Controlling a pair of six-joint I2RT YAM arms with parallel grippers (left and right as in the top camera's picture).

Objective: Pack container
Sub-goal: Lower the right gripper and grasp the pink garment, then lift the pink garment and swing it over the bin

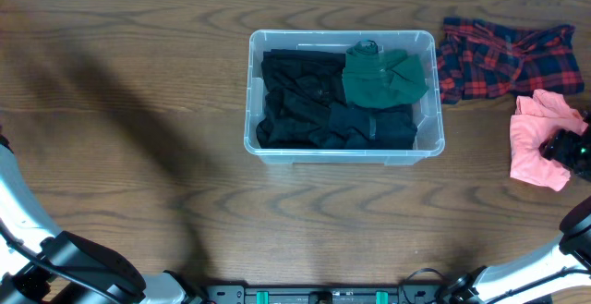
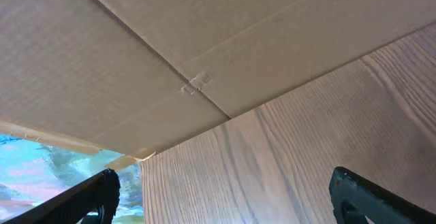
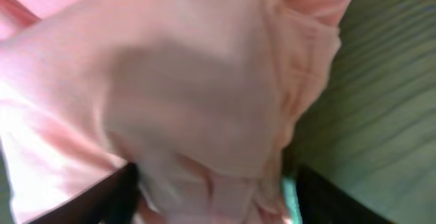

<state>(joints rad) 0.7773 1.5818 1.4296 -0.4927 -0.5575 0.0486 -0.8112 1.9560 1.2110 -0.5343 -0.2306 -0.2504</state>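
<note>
Nearest, at the lower left, the left gripper [image 2: 225, 200] hangs idle over bare table [image 2: 293, 135], its 2 fingers [image 2: 99, 193] spread wide with nothing between them. At the right edge of the overhead view, the right gripper [image 1: 565, 147] is down on the pink garment [image 1: 534, 156]. In its wrist view pink cloth fills the gap between the 2 dark fingers [image 3: 116, 197], but I cannot tell whether they are pinching it or only standing on either side. Farther in, the container [image 1: 277, 154] sits at the centre of the frame, well apart from the pink garment and already holding black clothes [image 1: 295, 101] and a green garment [image 1: 383, 75]. Farthest, at the upper right, a plaid shirt [image 1: 503, 59] lies beside the tub. The step in hand looks like picking up the pink garment. The next move calls for a firm pinch, a lift high enough to clear the rim, and a carry left over the tub.
</note>
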